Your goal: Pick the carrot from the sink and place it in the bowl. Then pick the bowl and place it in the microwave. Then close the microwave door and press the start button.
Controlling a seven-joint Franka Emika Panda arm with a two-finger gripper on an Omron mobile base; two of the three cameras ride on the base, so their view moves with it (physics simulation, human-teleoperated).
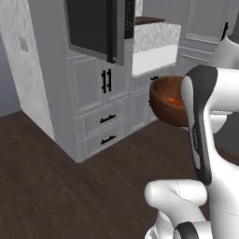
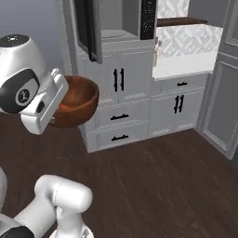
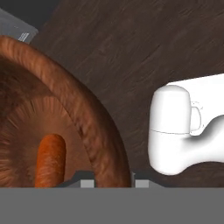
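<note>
The bowl's (image 3: 94, 118) rim is pinched between the gripper's (image 3: 111, 181) jaws so it is carried level, well above the floor, with the carrot (image 3: 50, 159) kept inside for the open microwave (image 2: 118, 21).

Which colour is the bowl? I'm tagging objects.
Glossy reddish-brown wood grain, on the bowl; hand view shows it best.

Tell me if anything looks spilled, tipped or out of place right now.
Nothing stands out. The bowl hangs in the air over the dark floor, gripped at its rim, roughly level, with the carrot lying inside. The microwave door stands open, as the task needs.
</note>
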